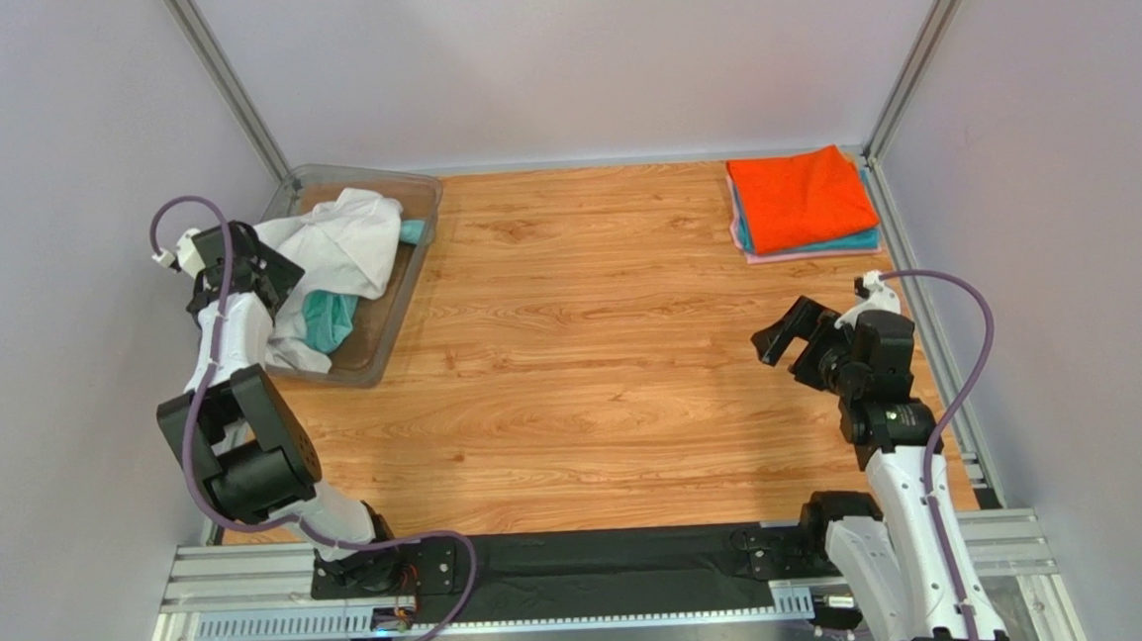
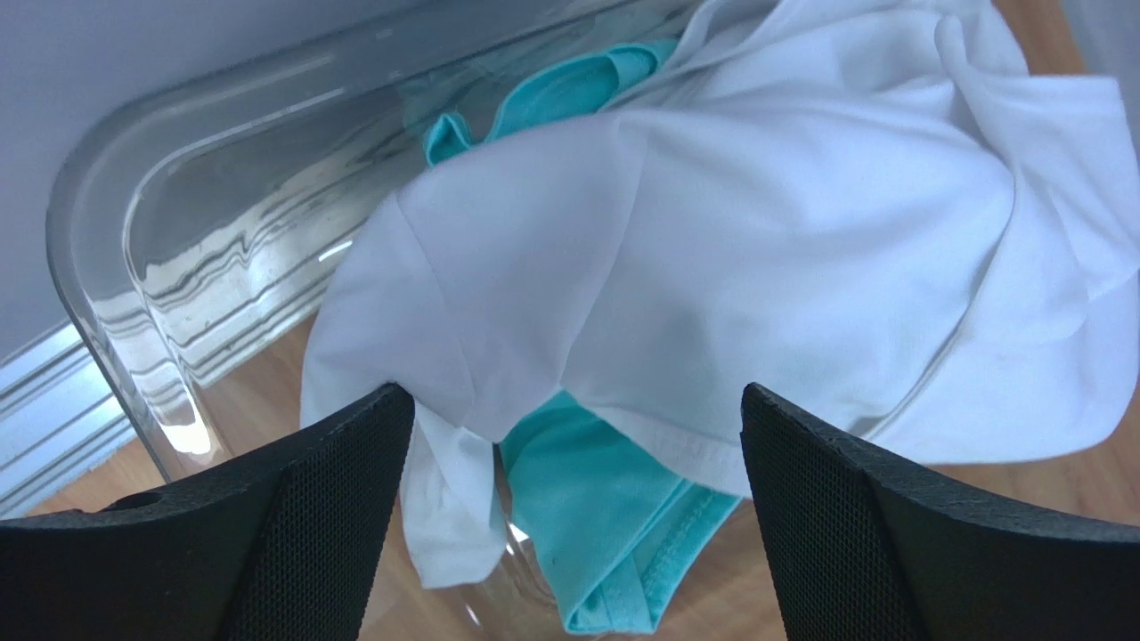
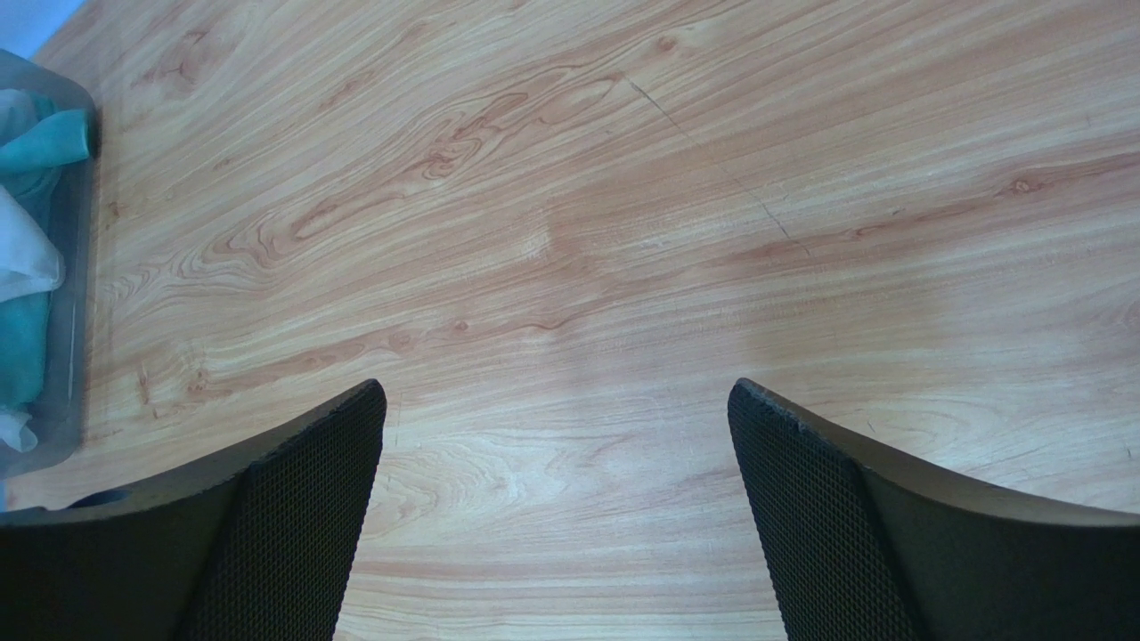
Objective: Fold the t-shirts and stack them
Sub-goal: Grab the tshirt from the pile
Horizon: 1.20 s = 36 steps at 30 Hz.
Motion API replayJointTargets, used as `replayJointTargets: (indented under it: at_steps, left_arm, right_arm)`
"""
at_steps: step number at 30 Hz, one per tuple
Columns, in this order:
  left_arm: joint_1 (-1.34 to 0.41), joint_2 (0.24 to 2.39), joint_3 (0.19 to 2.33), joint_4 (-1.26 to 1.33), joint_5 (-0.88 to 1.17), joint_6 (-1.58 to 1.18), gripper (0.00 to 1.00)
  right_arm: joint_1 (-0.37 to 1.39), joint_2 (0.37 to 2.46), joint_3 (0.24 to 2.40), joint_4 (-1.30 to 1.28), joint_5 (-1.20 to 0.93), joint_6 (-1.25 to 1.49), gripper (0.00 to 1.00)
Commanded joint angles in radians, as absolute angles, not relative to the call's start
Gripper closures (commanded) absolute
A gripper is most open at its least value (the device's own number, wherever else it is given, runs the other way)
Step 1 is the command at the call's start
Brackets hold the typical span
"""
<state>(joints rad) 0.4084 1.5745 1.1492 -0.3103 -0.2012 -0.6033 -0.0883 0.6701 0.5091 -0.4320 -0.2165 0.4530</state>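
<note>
The left jaws hang spread wide over a clear tray [image 1: 382, 340] at the far left of the worktop [image 1: 595, 364]. They are just above a crumpled white t-shirt [image 2: 749, 227] heaped on a mint-green t-shirt [image 2: 602, 528] inside it. The right jaws, also apart and gripping nothing, hover over bare wood towards the right side. In the far right corner sits a folded stack: an orange t-shirt [image 1: 801, 198] on top, with the edges of a teal t-shirt [image 1: 826, 244] and a pink t-shirt [image 1: 812, 255] showing beneath.

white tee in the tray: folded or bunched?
Bunched, not folded. The white tee lies in a loose, wrinkled heap over a mint-green tee in the clear tray.
</note>
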Motion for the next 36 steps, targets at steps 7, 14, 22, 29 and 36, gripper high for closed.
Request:
replayJointTargets:
  at_steps: [7, 14, 22, 29, 36]
  left_arm:
    - [0.452, 1.736, 1.308, -0.322, -0.187, -0.563, 0.04]
    - [0.459, 1.838, 1.319, -0.287, -0.112, -0.571, 0.16]
    - [0.46, 1.832, 1.305, -0.278, -0.103, -0.58, 0.88]
    - [0.459, 1.694, 1.295, -0.296, -0.087, -0.584, 1.0]
    - [0.46, 1.54, 1.295, -0.327, -0.078, -0.601, 1.0]
  right_arm:
    - [-0.087, 0.62, 0.512, -0.373, -0.212, 0.433, 0.0]
    - [-0.087, 0.647, 0.511, -0.383, -0.202, 0.43, 0.0]
    - [-0.087, 0.661, 0.515, -0.396, -0.201, 0.426, 0.0]
    - [-0.087, 0.66, 0.517, -0.4, -0.204, 0.428, 0.0]
    - [-0.087, 0.652, 0.517, -0.399, -0.21, 0.429, 0.0]
